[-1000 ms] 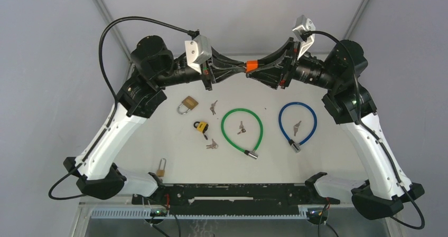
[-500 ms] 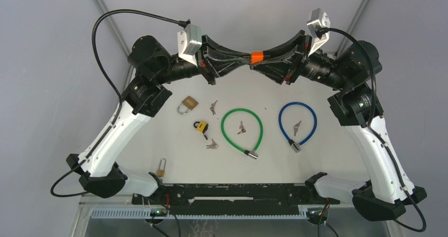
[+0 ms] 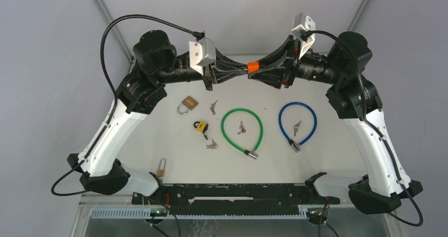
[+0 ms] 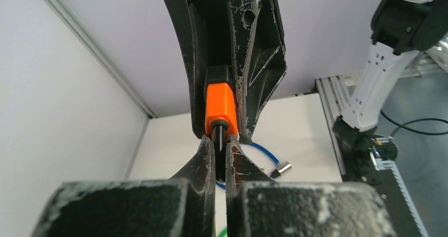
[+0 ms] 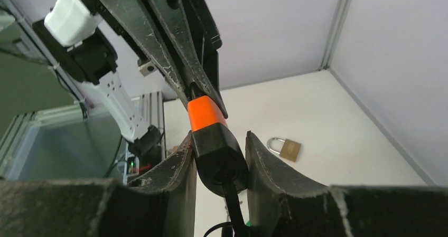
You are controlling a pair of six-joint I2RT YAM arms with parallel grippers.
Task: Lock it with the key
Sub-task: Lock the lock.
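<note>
Orange-and-black lock (image 3: pixel 253 66) held in the air above the far edge of the worktop (image 3: pixel 158 136), right tool (image 5: pixel 219 160) clamped on its black body, left tool (image 4: pixel 215 153) pinched closed on the key (image 4: pixel 217 134) stuck in its orange end

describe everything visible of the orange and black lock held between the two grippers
Small plastic-looking lock: black body, orange end. Held level in the air over the table. The right gripper clamps the black body; the left gripper pinches a thin dark stem, likely the key, in the orange end.
</note>
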